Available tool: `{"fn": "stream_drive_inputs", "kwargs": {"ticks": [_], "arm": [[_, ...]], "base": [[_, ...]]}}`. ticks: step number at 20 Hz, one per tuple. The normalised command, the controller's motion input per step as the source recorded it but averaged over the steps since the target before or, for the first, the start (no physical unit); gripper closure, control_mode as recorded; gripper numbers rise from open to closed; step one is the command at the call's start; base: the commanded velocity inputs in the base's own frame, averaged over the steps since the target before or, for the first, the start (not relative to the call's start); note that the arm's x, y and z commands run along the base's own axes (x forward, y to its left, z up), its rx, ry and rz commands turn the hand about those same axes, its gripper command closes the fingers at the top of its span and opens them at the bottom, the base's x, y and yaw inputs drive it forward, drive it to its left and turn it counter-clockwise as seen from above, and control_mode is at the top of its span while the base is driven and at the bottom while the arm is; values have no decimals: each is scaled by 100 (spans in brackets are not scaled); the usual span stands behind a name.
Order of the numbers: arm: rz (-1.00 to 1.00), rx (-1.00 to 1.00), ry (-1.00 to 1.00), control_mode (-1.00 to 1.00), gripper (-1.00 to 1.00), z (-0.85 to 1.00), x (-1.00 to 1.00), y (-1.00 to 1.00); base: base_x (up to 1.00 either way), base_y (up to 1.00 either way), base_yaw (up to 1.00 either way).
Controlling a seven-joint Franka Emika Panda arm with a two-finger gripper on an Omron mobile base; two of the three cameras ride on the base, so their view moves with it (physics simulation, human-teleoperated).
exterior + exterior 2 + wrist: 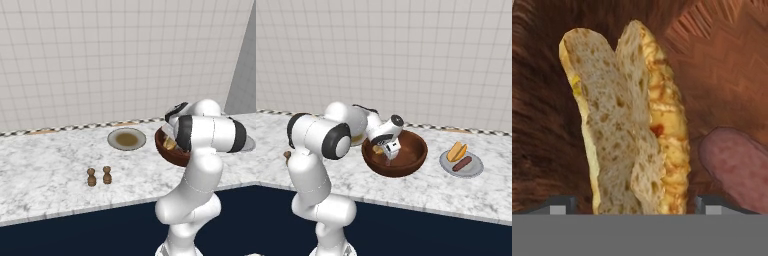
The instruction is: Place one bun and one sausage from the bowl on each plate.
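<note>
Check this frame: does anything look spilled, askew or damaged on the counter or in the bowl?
Nothing stands out. The bowl sits upright with a bun and sausage inside, the open gripper straddling the bun. One plate is served, the other plate bare; both shakers stand upright.

I count two pale round plates: one with a brownish centre [127,139], one grey with a bun and sausage at three o'clock of one deep glossy reddish-brown bowl [408,159]. Two split buns [627,120] [457,150], two reddish sausages [737,165] [462,163], two small brown wooden shakers [91,177] [107,175].
</note>
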Motion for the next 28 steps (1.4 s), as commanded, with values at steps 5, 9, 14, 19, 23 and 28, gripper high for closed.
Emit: {"fn": "stream_drive_inputs", "kwargs": {"ticks": [5,9,14,19,23,28], "arm": [[0,0,-3,-100,-100,-27,0,2],[0,0,-6,-100,-100,-17,2,9],[0,0,-1,-100,-100,-19,0,13],[0,0,-2,-100,-100,-4,1,13],[-3,0,-10,-100,-100,-38,0,14],[-1,0,-1,-100,-100,-30,0,6]], "base": [[0,0,0],[0,0,0],[0,0,0],[0,0,0],[0,0,0],[0,0,0]]}}
